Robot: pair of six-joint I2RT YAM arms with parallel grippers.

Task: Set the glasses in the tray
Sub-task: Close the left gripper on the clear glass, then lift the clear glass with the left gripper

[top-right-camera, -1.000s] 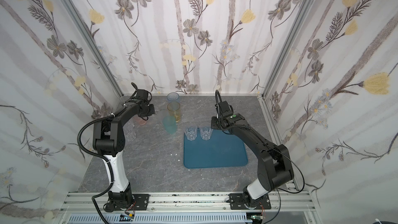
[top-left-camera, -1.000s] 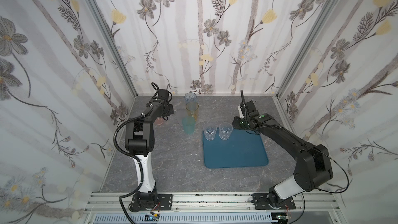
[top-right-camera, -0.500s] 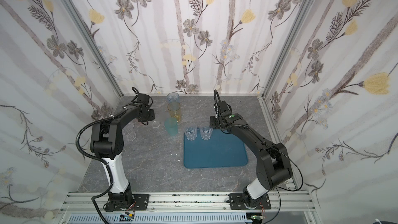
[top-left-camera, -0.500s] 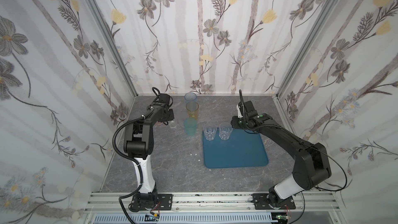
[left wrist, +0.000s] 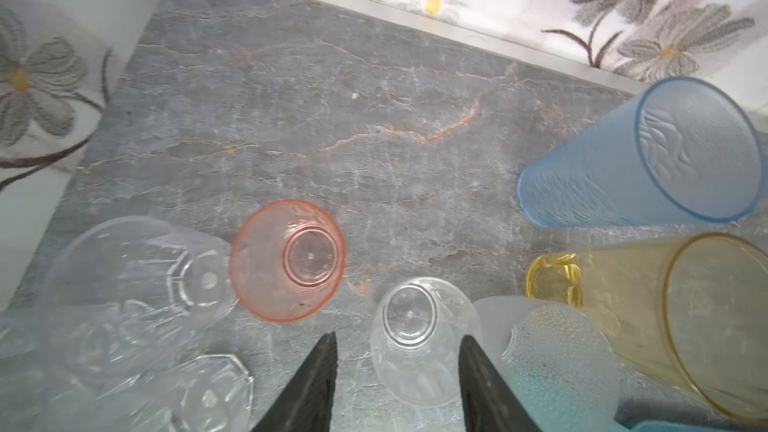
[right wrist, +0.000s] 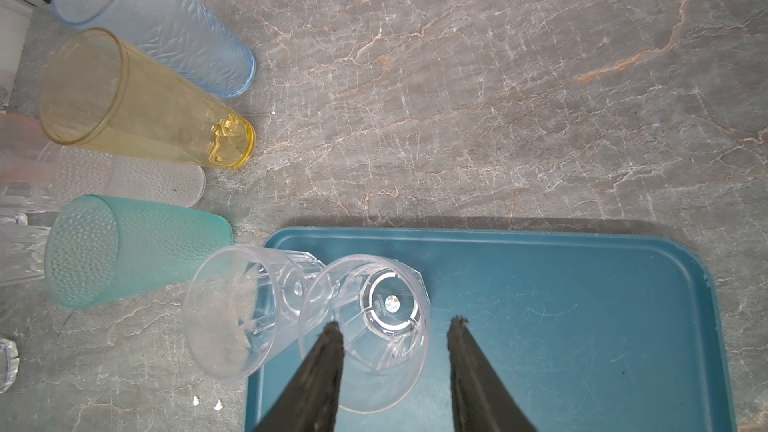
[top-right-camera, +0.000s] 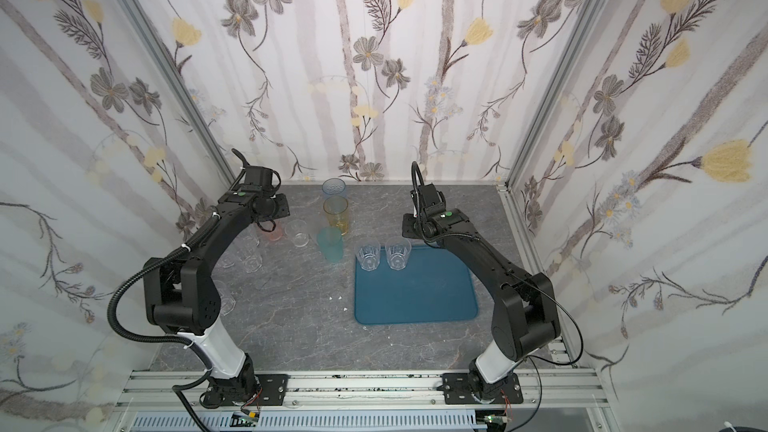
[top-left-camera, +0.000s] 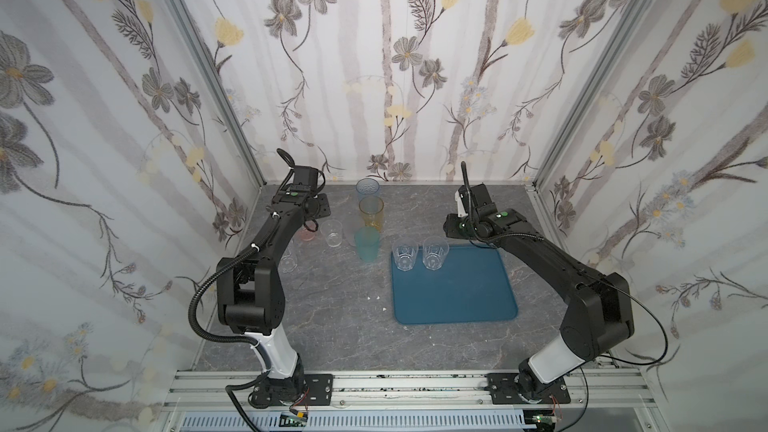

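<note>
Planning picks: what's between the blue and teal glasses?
The yellow glass, in both top views; the right wrist view also shows a frosted glass, slightly off-line, by the teal one.

Left arm (top-left-camera: pixel 272 234) and right arm (top-left-camera: pixel 540 251) extended, jaws parted.

- tray (top-left-camera: pixel 457 297) lies on the bench (top-left-camera: pixel 332 322)
- corner glass (top-left-camera: pixel 404 256) and second glass (top-left-camera: pixel 435 253), both clear, stand side by side at the tray's far edge
- teal glass (top-left-camera: pixel 368 244) stands just left of the tray, with amber glass (top-left-camera: pixel 371 211) and blue glass (top-left-camera: pixel 368 189) beyond it
- small clear glass (top-left-camera: pixel 332 233) and pink glass (top-left-camera: pixel 306 235) sit farther left of the tray
</note>
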